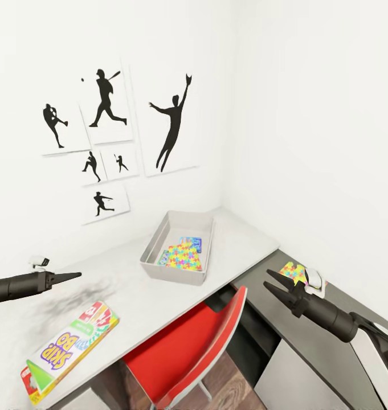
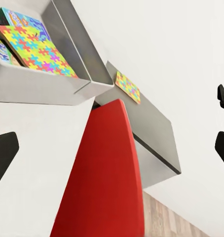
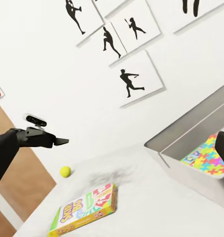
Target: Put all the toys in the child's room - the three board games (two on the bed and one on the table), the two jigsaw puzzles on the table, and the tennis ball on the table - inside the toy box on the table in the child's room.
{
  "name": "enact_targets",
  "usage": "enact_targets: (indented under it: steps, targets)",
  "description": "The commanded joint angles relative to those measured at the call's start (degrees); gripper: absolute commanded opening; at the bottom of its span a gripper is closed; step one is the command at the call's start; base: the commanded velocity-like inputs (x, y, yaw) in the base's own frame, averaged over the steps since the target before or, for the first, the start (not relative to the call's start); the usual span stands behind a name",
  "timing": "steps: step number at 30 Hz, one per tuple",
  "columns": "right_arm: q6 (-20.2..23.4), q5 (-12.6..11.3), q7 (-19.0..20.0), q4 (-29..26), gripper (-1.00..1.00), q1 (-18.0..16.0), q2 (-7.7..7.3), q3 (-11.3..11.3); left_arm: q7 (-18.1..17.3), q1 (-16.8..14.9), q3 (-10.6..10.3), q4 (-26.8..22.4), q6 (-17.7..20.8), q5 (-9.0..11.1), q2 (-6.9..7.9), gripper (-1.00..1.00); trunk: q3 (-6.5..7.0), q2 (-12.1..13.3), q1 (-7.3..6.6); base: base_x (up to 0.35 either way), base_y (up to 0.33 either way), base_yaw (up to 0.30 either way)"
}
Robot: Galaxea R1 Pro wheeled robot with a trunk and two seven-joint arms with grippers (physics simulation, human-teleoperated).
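- White table [image 1: 159, 296]: your main surface, running from the room corner toward 7 o'clock in the head view.
- Toy box [image 1: 176, 272]: at 12 o'clock on the table, near the corner.
- Skip-Bo board game [image 1: 68, 347]: flat at 7 o'clock, near the front edge.
- Tennis ball [image 3: 65, 171]: on the table beyond the board game, seen in the right wrist view.
- Lower grey surface [image 1: 325, 336]: at 4 o'clock, carrying a jigsaw puzzle [image 1: 293, 272].

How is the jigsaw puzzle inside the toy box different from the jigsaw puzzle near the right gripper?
The jigsaw puzzle in the toy box lies inside the grey toy box, on other boxes; the jigsaw puzzle outside lies on the lower dark surface, partly hidden behind the right gripper. Both show the same multicoloured piece pattern.
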Motion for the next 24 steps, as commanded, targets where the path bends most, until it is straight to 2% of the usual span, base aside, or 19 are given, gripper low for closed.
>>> enact_targets:
  steps: [1, 7, 11, 19, 24]
  targets:
    - [0.5, -0.4, 0.0, 0.0, 1.0, 0.0, -0.02, 0.0, -0.2, 0.0, 0.0, 0.0, 0.6, 0.0, 0.02, 1.0, -0.13, -0.1, 0.02, -0.096, 0.0, 0.034]
    - [0.7, -0.4, -0.9, -0.3, 1.0, 0.0, -0.02, 0.0, -0.2, -0.1, 0.0, 0.0, 0.6, 0.0, 0.03, 1.0, -0.13, -0.1, 0.02, -0.116, 0.0, 0.179]
    - [0.9, -0.4, -3.2, -0.6, 1.0, 0.0, -0.02, 0.2, -0.2, 0.0, 0.0, 0.0, 0.6, 0.0, 0.03, 1.0, -0.13, -0.1, 0.02, -0.039, 0.0, 0.261]
    - [1.3, -0.4, -4.8, -1.4, 1.0, 0.0, -0.02, 0.8, -0.2, -0.1, 0.0, 0.0, 0.7, 0.0, 0.03, 1.0, -0.13, -0.1, 0.02, -0.081, 0.0, 0.279]
    - [4.9, -0.4, -6.6, -2.6, 1.0, -0.1, 0.27, 0.8, -0.2, 0.0, 0.0, 0.0, 0.7, 0.0, 0.0, 1.0, -0.13, -0.1, 0.02, -0.053, 0.0, 0.283]
